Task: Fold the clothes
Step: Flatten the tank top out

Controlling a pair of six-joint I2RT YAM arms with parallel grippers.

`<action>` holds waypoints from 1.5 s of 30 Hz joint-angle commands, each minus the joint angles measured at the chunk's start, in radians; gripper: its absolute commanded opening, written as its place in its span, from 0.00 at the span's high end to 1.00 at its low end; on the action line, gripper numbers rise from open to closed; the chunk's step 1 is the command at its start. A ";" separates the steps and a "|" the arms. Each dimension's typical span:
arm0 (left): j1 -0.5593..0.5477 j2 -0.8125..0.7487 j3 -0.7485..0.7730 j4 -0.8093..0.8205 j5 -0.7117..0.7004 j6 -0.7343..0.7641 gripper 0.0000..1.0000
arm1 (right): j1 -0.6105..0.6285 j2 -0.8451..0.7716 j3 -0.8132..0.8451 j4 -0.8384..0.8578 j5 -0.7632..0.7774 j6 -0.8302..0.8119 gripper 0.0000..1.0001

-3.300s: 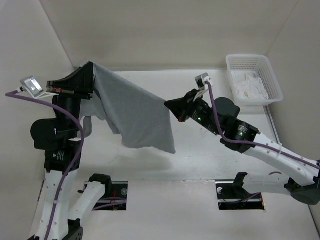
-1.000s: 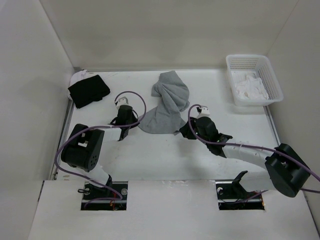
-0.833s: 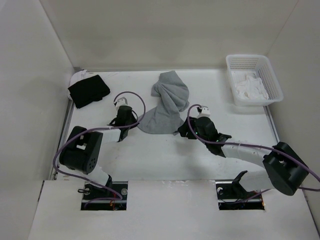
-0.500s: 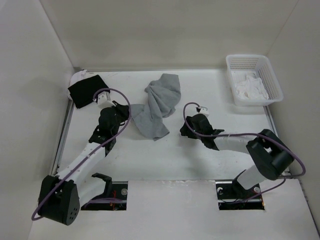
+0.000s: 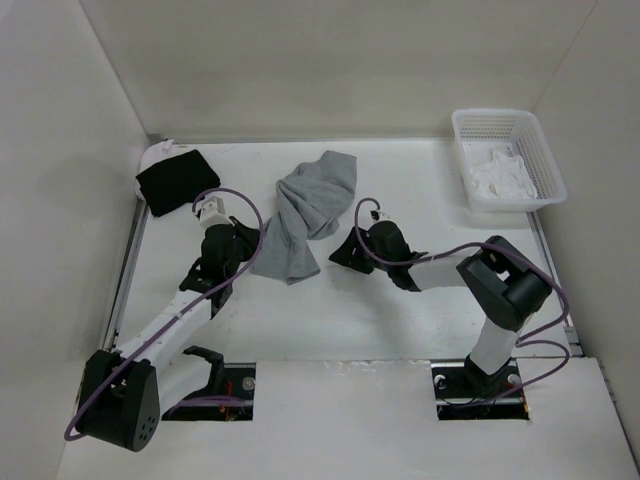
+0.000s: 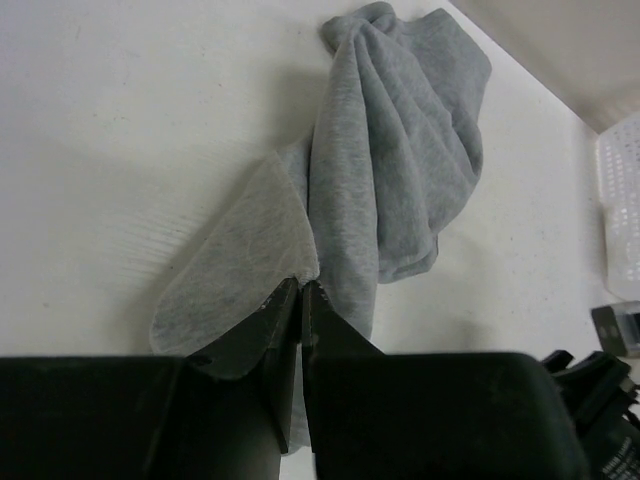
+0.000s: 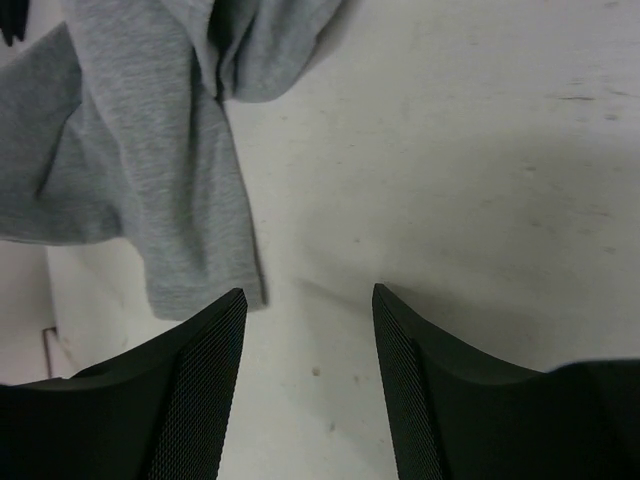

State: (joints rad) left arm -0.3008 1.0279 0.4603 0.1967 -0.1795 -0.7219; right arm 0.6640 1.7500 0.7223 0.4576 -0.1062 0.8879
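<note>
Clothes in heap on white table

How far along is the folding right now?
Nothing looks folded yet: the grey top lies in a twisted heap on the table. In hand: the left gripper is pinched shut on one edge; the right gripper stands open and empty beside a corner. Left: spread it flat, then make every fold.

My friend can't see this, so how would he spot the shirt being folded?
In the middle of the white table lies a crumpled top. It alone is grey: the black cloth sits far left, the white cloth in the basket.
</note>
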 commanded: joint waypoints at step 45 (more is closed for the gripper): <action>-0.013 -0.264 -0.023 -0.077 -0.026 -0.080 0.98 | 0.268 -0.546 0.034 -0.731 0.346 -0.213 0.50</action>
State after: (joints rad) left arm -0.3435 0.7792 0.4465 0.0963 -0.2466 -0.7753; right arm 0.9360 1.2808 0.7612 -0.2916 0.2039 0.6598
